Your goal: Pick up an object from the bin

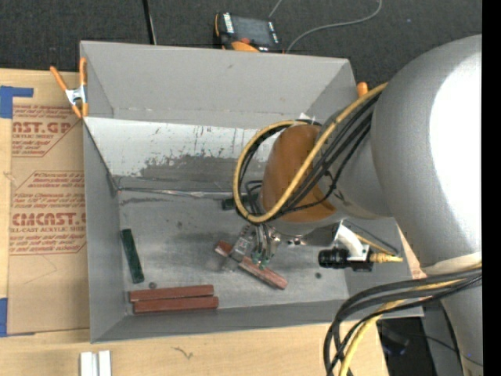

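From my seat I see the gripper (pixel 254 251) low in the grey bin (pixel 211 84), right of the middle of the floor and just under the arm's orange cover and its cable loops. It is directly above a short reddish-brown stick (pixel 271 276) lying flat on the floor. The wrist hides the tool's working end, so I cannot tell whether the gripper is open, closed, or already has anything in it. What matters for the next move is how that stick lies. Its long axis runs on a slant from upper left to lower right in the camera view, and the gripper is over its upper-left half, while the lower-right end pokes out free towards the front wall. I judge a grip would have to close across that slant, not along it. The other things lie well apart to the left: a dark green stick (pixel 131 255) by the left wall and two long brown bars (pixel 174 298) side by side at the front
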